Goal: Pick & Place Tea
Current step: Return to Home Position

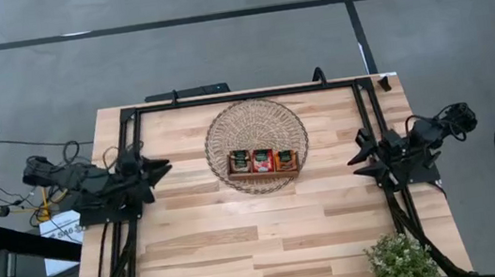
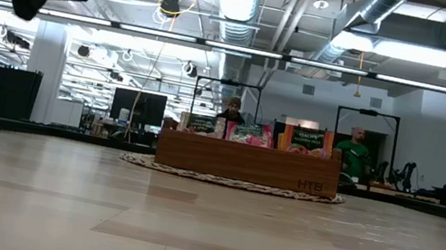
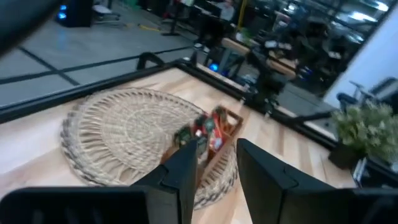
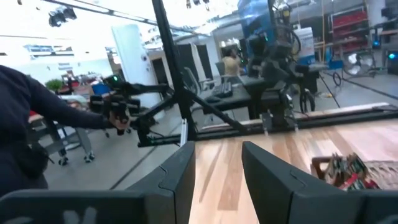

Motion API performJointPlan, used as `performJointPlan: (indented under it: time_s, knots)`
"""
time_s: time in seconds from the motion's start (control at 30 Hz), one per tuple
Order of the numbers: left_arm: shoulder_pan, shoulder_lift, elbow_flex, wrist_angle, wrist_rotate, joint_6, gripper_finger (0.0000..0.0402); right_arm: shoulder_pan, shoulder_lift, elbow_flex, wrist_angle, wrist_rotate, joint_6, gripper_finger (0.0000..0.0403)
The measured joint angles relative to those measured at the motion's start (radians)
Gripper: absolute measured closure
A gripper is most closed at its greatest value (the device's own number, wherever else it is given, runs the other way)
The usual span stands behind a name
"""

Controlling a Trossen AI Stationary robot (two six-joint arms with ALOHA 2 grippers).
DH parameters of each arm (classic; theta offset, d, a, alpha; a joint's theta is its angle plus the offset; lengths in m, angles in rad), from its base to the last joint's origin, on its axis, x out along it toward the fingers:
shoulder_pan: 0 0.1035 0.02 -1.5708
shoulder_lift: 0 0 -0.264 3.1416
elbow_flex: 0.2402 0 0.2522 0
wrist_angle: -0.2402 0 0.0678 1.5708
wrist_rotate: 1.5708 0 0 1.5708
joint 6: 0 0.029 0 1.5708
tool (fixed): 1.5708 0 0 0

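A round wicker basket lies flat at the table's far middle. On its near part stands a brown wooden tray with three compartments. The tea stands upright in it: dark-green-topped sachets on the left, red ones in the middle, orange ones on the right. The low view shows their tops above the tray's wall. My left gripper hovers open at the table's left edge, pointing toward the basket. My right gripper hovers open at the right edge. Both hold nothing.
A potted plant stands at the near right corner. A black frame runs along the table's far, left and right edges. Bare wood lies in front of the basket. People show beyond the table, and a person's dark sleeve.
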Motion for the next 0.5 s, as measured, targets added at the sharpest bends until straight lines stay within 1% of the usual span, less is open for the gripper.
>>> performJointPlan:
  time_s: [0.1,0.2,0.3,0.43,0.5]
  knots:
    - [0.017,0.005,-0.066,0.062,0.021,0.014,0.0298,0.0,0.0,-0.011,0.005,-0.003,0.0,0.028]
    - [0.046,0.006,-0.11,0.063,0.027,-0.019,0.0298,0.0,0.0,-0.02,0.014,-0.003,0.0,0.028]
    - [0.082,-0.003,-0.116,0.07,0.042,-0.011,0.0298,-0.013,0.0,-0.039,0.005,0.0,-0.003,0.028]
    - [0.128,-0.003,-0.115,0.062,0.066,0.008,0.0298,-0.068,0.0,-0.043,0.005,-0.006,-0.037,0.028]
    - [0.146,-0.003,-0.115,0.043,0.076,-0.004,0.0298,-0.101,0.0,-0.043,-0.001,-0.048,-0.049,0.028]
